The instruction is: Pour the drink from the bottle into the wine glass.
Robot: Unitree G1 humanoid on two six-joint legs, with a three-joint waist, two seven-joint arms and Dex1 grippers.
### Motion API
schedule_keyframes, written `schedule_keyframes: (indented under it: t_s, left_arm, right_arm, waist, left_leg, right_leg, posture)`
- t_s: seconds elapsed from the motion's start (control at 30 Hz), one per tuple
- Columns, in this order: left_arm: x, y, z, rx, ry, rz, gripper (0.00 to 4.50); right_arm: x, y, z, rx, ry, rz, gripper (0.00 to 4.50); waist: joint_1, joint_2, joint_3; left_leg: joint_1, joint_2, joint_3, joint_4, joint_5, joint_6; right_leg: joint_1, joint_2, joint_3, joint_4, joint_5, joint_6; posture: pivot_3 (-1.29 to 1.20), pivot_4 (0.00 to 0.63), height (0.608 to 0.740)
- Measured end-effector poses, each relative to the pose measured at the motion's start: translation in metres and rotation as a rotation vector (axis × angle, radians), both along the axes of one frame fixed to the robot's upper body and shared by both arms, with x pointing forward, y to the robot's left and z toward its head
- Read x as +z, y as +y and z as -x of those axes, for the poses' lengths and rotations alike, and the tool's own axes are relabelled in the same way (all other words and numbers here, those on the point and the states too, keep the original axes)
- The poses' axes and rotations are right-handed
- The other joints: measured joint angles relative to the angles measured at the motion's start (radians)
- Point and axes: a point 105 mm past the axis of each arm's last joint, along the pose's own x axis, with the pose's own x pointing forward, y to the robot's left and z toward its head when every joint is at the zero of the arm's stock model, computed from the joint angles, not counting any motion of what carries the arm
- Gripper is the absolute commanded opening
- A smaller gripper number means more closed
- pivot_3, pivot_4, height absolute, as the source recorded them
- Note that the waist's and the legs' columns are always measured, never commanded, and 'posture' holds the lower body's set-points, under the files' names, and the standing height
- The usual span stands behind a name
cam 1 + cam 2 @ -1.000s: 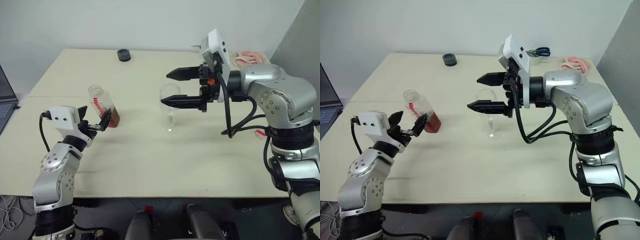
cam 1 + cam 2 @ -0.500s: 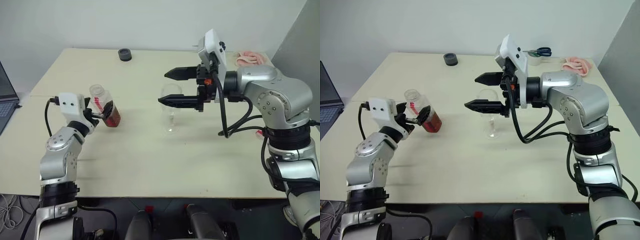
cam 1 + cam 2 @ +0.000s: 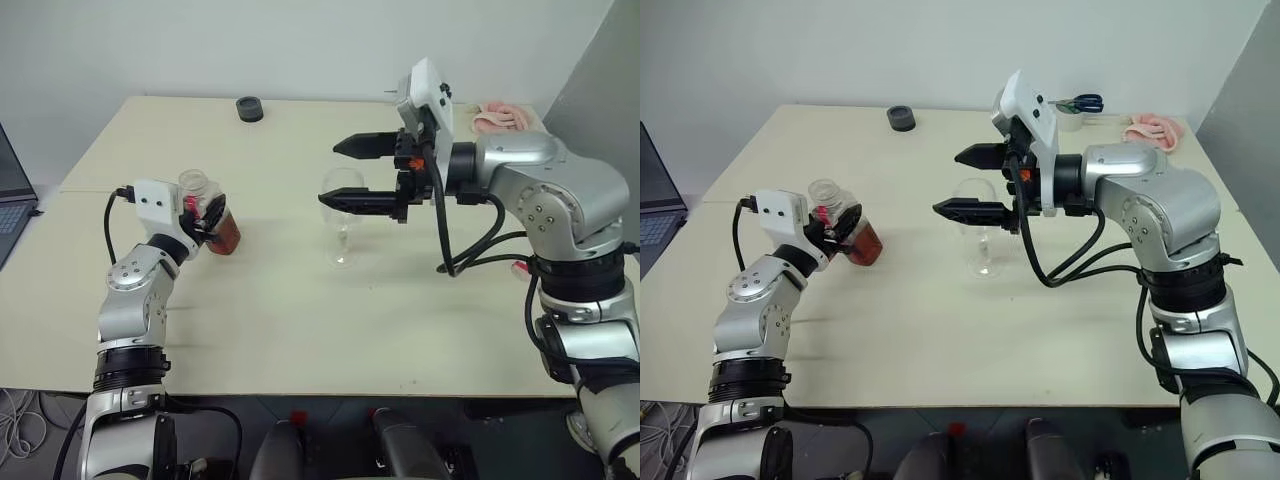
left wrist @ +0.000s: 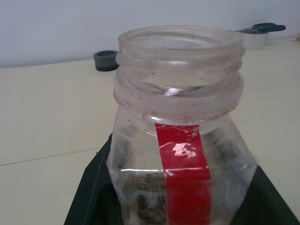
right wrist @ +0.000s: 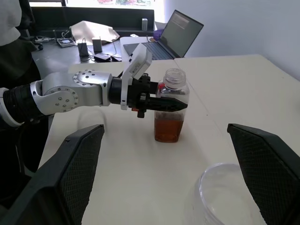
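A small clear bottle with a red label strip stands uncapped on the left of the table. The reddish-brown drink fills its bottom. My left gripper is shut on the bottle's body, and its black fingers hug both sides. The wine glass stands upright mid-table, clear and with nothing in it. My right gripper hovers open higher than the glass, pointing left. The glass rim lies below its spread fingers without visible contact.
A black round cap lies at the table's back. Scissors on a white cup and a pink cloth sit at the back right. A laptop is at the left edge. Open tabletop lies between bottle and glass.
My left gripper moved forward around the bottle and shut on it. The right arm and the wine glass stayed in place.
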Motion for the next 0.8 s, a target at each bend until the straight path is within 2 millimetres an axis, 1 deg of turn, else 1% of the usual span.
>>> schedule_keyframes:
  t_s: [0.03,0.13,0.2,0.27,0.3,0.33,0.37,0.43,0.47,0.53,0.57,0.63,0.7,0.8]
  left_arm:
    - [0.002,-0.002,-0.001,-0.007,-0.003,-0.002,1.77]
    - [0.022,-0.010,-0.007,-0.047,-0.042,-0.038,1.77]
    - [0.046,-0.023,-0.014,-0.088,-0.085,-0.163,1.77]
    - [0.069,-0.030,-0.020,-0.104,-0.132,-0.273,1.77]
    - [0.080,-0.037,-0.024,-0.117,-0.161,-0.317,1.77]
    - [0.086,-0.041,-0.026,-0.129,-0.178,-0.341,1.77]
    - [0.093,-0.052,-0.029,-0.156,-0.201,-0.372,1.77]
    - [0.098,-0.075,-0.035,-0.222,-0.231,-0.437,1.77]
    - [0.100,-0.092,-0.038,-0.270,-0.254,-0.487,1.77]
    - [0.104,-0.117,-0.041,-0.346,-0.299,-0.567,1.77]
    - [0.106,-0.128,-0.042,-0.378,-0.326,-0.610,1.77]
    - [0.112,-0.149,-0.042,-0.434,-0.387,-0.687,1.77]
    - [0.116,-0.162,-0.041,-0.470,-0.442,-0.761,1.77]
    - [0.110,-0.165,-0.043,-0.494,-0.465,-0.830,1.77]
  right_arm:
    - [-0.001,-0.004,-0.003,-0.027,0.003,-0.015,4.50]
    - [-0.008,-0.035,-0.018,-0.191,0.000,-0.066,4.50]
    - [-0.023,-0.079,-0.024,-0.333,0.003,-0.049,4.50]
    - [-0.038,-0.120,-0.024,-0.451,0.035,-0.051,4.50]
    - [-0.044,-0.137,-0.019,-0.491,0.044,-0.054,4.50]
    - [-0.046,-0.143,-0.016,-0.500,0.045,-0.054,4.50]
    - [-0.047,-0.145,-0.008,-0.489,0.031,-0.057,4.50]
    - [-0.053,-0.142,0.009,-0.450,0.010,-0.040,4.50]
    - [-0.061,-0.137,0.019,-0.423,0.012,-0.025,4.50]
    - [-0.072,-0.130,0.031,-0.398,0.030,-0.031,4.50]
    - [-0.074,-0.126,0.035,-0.396,0.029,-0.047,4.50]
    - [-0.070,-0.116,0.041,-0.387,0.007,-0.087,4.50]
    - [-0.064,-0.111,0.047,-0.387,-0.025,-0.105,4.50]
    - [-0.065,-0.108,0.052,-0.410,-0.031,-0.111,4.50]
  waist:
    - [0.001,0.000,0.000]
    - [0.010,-0.001,0.001]
    - [0.030,-0.004,0.002]
    - [0.037,-0.003,0.002]
    - [0.038,-0.003,0.002]
    - [0.035,-0.003,0.002]
    - [0.031,-0.003,0.002]
    - [0.027,-0.003,0.002]
    - [0.025,-0.003,0.002]
    - [0.019,-0.003,0.002]
    - [0.016,-0.004,0.002]
    - [0.009,-0.003,0.003]
    - [0.003,-0.004,0.003]
    - [-0.002,-0.004,0.003]
  left_leg:
    - [-0.001,0.000,0.000,0.000,0.000,0.000]
    - [-0.002,-0.001,-0.002,0.001,0.000,0.000]
    - [-0.003,-0.002,-0.004,0.001,0.000,0.000]
    - [-0.005,-0.005,-0.004,0.001,0.000,0.000]
    - [-0.005,-0.005,-0.003,0.001,0.000,0.000]
    - [-0.004,-0.005,-0.003,0.001,0.000,0.000]
    - [-0.004,-0.005,-0.003,0.001,0.000,0.000]
    - [-0.003,-0.004,-0.003,0.000,0.000,0.000]
    - [-0.003,-0.003,-0.003,0.000,0.000,0.000]
    - [-0.002,-0.003,-0.002,0.000,0.000,0.000]
    - [-0.002,-0.003,-0.001,0.001,0.000,0.000]
    - [-0.001,-0.003,0.000,0.001,0.000,0.000]
    - [-0.001,-0.003,0.001,0.001,0.000,0.000]
    - [0.000,-0.003,0.002,0.001,0.000,0.000]
  right_leg:
    - [0.000,0.000,0.000,0.000,0.000,0.000]
    - [0.000,-0.001,-0.002,0.000,0.000,0.000]
    - [0.000,-0.001,-0.005,-0.002,0.000,0.000]
    - [0.000,-0.004,-0.005,-0.002,0.000,0.000]
    - [0.000,-0.005,-0.005,-0.002,0.000,0.001]
    - [0.000,-0.005,-0.004,-0.002,-0.001,0.001]
    - [0.000,-0.005,-0.004,-0.002,-0.001,0.001]
    - [0.000,-0.003,-0.004,-0.002,-0.001,0.001]
    - [0.000,-0.002,-0.004,-0.002,-0.001,0.001]
    - [0.000,-0.002,-0.002,-0.001,-0.001,0.002]
    - [0.000,-0.002,-0.001,0.000,-0.003,0.006]
    - [0.000,-0.001,0.001,0.000,-0.003,0.006]
    - [0.001,-0.001,0.003,0.000,-0.004,0.006]
    - [0.001,0.000,0.004,0.000,-0.004,0.007]
  posture:
    - [0.00,0.150,0.740]
    - [0.00,0.150,0.740]
    - [0.00,0.150,0.740]
    - [0.00,0.150,0.740]
    - [0.00,0.150,0.740]
    - [0.00,0.150,0.740]
    - [0.00,0.150,0.740]
    - [0.00,0.150,0.740]
    - [0.00,0.150,0.740]
    - [0.00,0.150,0.740]
    - [0.00,0.150,0.740]
    - [0.00,0.150,0.740]
    - [0.00,0.150,0.740]
    - [0.00,0.150,0.740]
